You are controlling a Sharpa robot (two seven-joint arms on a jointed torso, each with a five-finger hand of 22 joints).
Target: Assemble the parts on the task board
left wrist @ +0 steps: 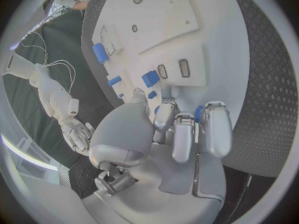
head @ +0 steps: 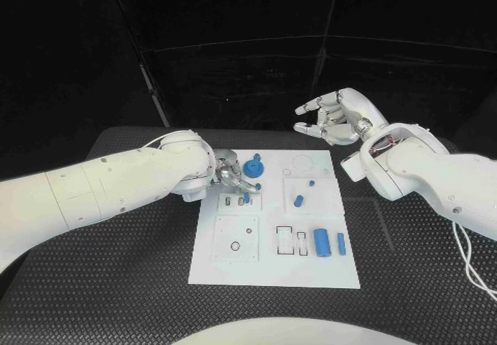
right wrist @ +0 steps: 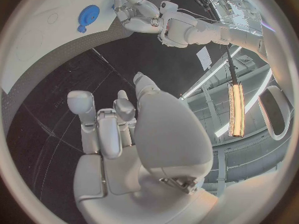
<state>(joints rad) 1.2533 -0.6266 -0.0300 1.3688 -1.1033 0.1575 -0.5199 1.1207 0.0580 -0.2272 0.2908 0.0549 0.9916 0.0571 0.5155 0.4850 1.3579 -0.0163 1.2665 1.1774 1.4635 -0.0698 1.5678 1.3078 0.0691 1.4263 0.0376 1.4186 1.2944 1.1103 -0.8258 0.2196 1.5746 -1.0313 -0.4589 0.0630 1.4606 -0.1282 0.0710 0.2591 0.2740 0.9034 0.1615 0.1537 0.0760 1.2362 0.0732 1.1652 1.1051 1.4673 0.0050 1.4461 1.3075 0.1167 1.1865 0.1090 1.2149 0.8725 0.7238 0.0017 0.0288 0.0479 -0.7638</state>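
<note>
The white task board [head: 271,259] lies in the middle of the black table. My left hand [head: 230,178] hangs over its far left corner, fingers curled down, beside a blue gear [head: 255,169]. In the left wrist view the left hand [left wrist: 181,129] is above a small blue part [left wrist: 156,108], close to a blue block [left wrist: 149,78] and two slots. My right hand [head: 333,115] is raised beyond the board's far right corner, fingers spread and holding nothing. The right wrist view shows that right hand [right wrist: 118,129], the board [right wrist: 37,40] and the gear [right wrist: 89,16].
Other blue parts stand or lie on the board's right half: a small peg [head: 311,182], a stubby piece [head: 297,200], a cylinder [head: 323,242] and a slim bar [head: 341,244]. A raised white plate [head: 236,237] with holes sits at the near left. Black mat [head: 135,287] surrounds the board.
</note>
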